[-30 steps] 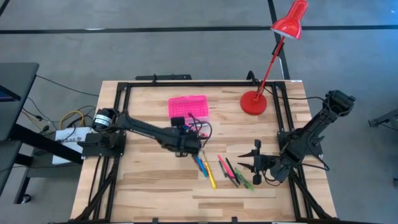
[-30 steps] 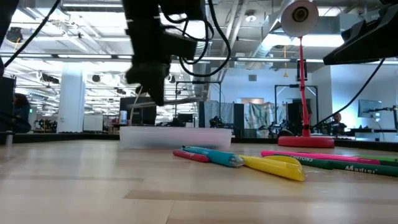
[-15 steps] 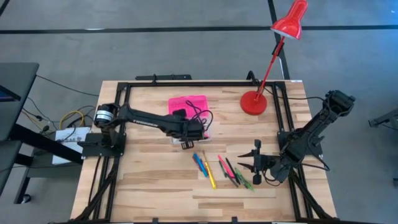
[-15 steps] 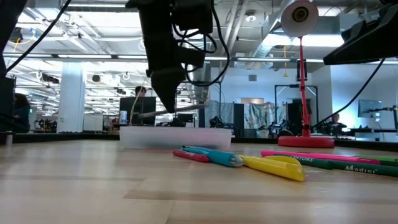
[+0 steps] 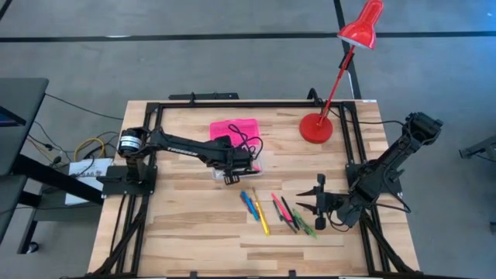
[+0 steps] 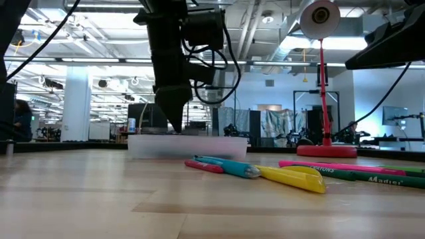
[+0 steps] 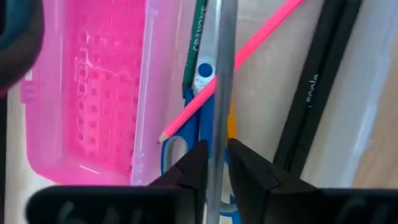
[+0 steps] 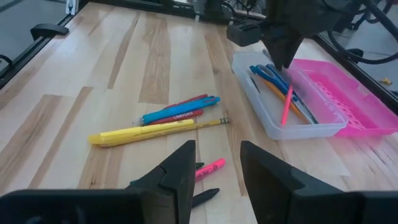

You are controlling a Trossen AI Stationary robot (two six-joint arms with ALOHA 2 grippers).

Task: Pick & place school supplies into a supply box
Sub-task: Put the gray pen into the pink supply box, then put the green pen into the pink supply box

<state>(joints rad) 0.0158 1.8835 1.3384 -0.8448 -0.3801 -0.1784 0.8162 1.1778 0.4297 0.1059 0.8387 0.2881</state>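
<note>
The supply box [image 5: 246, 147] sits open near the back middle of the worktop [image 5: 194, 232], with its pink lid [image 5: 232, 129] flat next to the clear base. Some school supplies are already in the base: blue scissors [image 7: 200, 118], a pink pencil [image 7: 230, 62], a green pen [image 7: 198, 28] and a black pen [image 7: 314, 87]. The left end effector [image 5: 232, 164] hangs right over the base. Its fingers [image 7: 249, 171] are almost closed on a thin grey stick [image 7: 222, 87], maybe a pencil, which points down into the box. It looks ready to be dropped in. More work is left, because a blue pen [image 8: 180, 109], a yellow marker [image 8: 140, 132], a small pink marker [image 8: 210, 167] and some green and pink ones [image 5: 298, 218] lie on the worktop in front of the box. The right end effector [image 5: 310, 204] waits partly open and empty near those pens. The worktop is light wood with a black frame round it. A red lamp [image 5: 316, 126] stands at the back right. Behind is a big bright room with ceiling lights and pipes.
</note>
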